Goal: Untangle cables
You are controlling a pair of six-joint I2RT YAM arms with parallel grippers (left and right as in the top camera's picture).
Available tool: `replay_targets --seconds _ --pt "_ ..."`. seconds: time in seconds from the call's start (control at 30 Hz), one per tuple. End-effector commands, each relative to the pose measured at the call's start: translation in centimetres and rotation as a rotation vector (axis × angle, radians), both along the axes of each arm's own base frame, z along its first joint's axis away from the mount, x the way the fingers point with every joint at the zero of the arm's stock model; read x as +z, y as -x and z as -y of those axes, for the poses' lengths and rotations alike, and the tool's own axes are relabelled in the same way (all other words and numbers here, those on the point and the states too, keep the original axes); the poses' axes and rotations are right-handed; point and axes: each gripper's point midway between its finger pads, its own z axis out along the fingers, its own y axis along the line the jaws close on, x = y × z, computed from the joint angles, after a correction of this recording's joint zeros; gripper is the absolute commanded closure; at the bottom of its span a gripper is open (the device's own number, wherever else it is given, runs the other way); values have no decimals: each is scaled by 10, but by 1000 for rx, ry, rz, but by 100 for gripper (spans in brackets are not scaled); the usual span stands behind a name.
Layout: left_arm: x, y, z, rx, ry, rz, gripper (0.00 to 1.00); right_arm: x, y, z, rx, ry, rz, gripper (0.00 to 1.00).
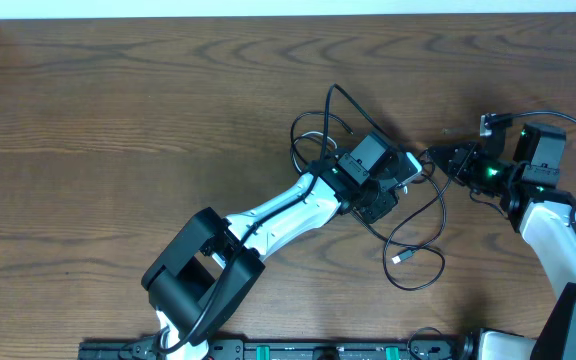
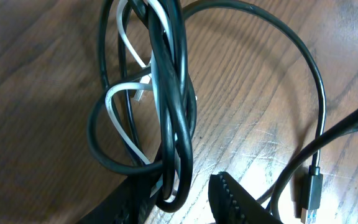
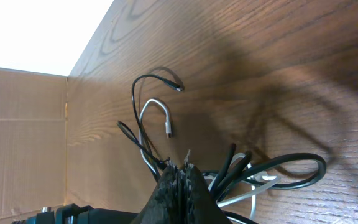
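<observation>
A tangle of black and white cables [image 1: 318, 135] lies at the table's middle. In the left wrist view the bundle [image 2: 173, 93] hangs between the two fingers of my left gripper [image 2: 179, 202], which are apart around it. From above, my left gripper [image 1: 398, 182] sits in the tangle's middle. My right gripper [image 1: 436, 157] is just right of it, shut [image 3: 182, 169] on a thin black cable [image 3: 138, 140]. A black loop ends in a USB plug [image 1: 400, 258], which also shows in the left wrist view [image 2: 311, 193].
A white cable end [image 3: 168, 132] and a black cable end [image 3: 178, 87] lie loose on the wooden table [image 1: 118, 130]. A cardboard wall [image 3: 23, 137] stands at the table's left edge. A black rail [image 1: 298, 350] runs along the front.
</observation>
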Motion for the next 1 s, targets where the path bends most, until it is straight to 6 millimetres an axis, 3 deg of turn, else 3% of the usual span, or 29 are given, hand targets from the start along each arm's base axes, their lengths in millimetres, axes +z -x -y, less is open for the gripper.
replay_targets --seconds 0.0,0.03,0.07,0.3,0.37,0.4,0.43,0.47,0.5,0.57,0.8,0.97 --pt "-9 0 -2 2 -19 -4 78 1 -1 1 -3 -8 0 99" --pt "-9 0 -2 2 -19 -4 90 1 -1 1 -3 -8 0 99" --pt "-9 0 -2 2 -18 -3 92 1 -1 1 -3 -8 0 99" --pt "-9 0 -2 3 -18 -3 92 1 -1 1 -3 -8 0 99" --pt "-9 0 -2 3 -18 -3 92 1 -1 1 -3 -8 0 92" --pt "-9 0 -2 3 -18 -3 92 1 -1 1 -3 -8 0 82" --pt "-9 -1 -1 3 -16 -1 92 1 -1 1 -3 -8 0 62" --pt "-8 -2 0 5 -11 2 93 1 -1 1 -3 -8 0 35" --pt "-4 -3 1 14 1 5 93 1 -1 1 -3 -8 0 19" --pt "12 -6 2 19 28 29 93 1 -1 1 -3 -7 1 1" --pt "85 -22 -10 92 154 114 93 3 0 -1 11 -22 6 1" --pt "147 -36 -33 195 269 168 92 26 0 -17 108 -105 96 1"
